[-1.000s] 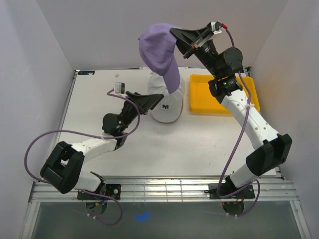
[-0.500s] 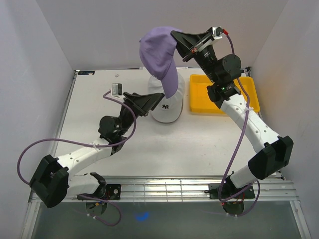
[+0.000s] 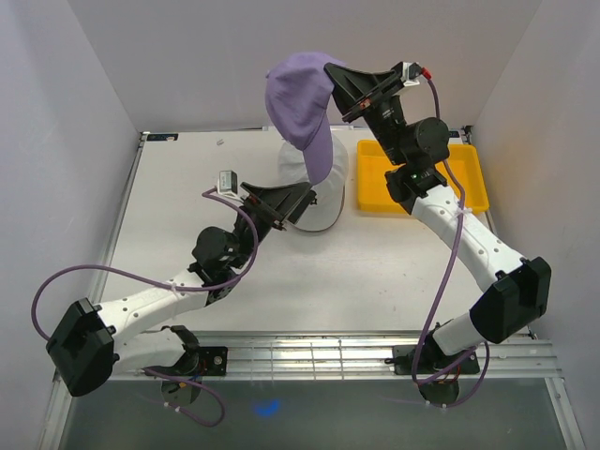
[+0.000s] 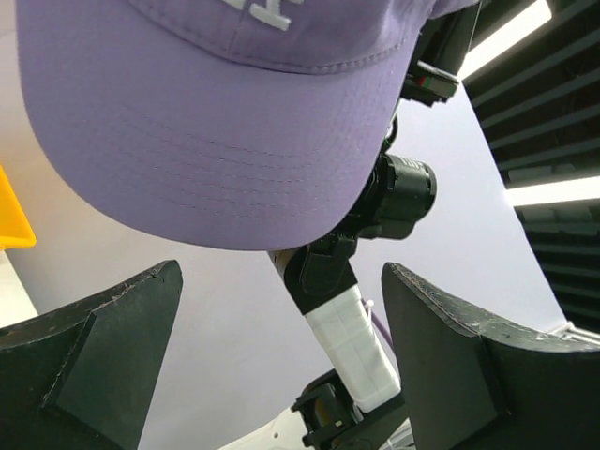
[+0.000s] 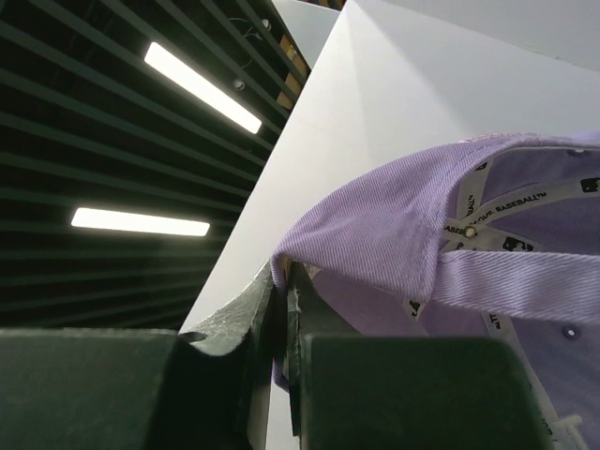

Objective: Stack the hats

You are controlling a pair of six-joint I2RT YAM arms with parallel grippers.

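Right claw (image 3: pixel 332 79): pinched shut on the back rim of the purple cap (image 3: pixel 300 103), holding it high in the air; its own camera shows the fabric edge nipped between the two fingers (image 5: pixel 246 323).
Left claw (image 3: pixel 292 202): jaws spread wide with nothing in them, tilted up towards the purple brim, just in front of the white cap (image 3: pixel 328 202).
Purple cap: hangs brim-down over the white cap, above the middle of the tabletop's (image 3: pixel 187 187) far edge; I cannot tell if brim and white crown touch.
White cap: sits crown-up as a tall mound by the far edge; what is under it is hidden.
Pink and black caps: not in sight; perhaps under the white one, I cannot say.
Done: the white cap looks settled in the pile.
Left to do: lower the purple cap onto it and let go.
Tray (image 3: pixel 469 187): yellow, far right corner, just beside the pile.
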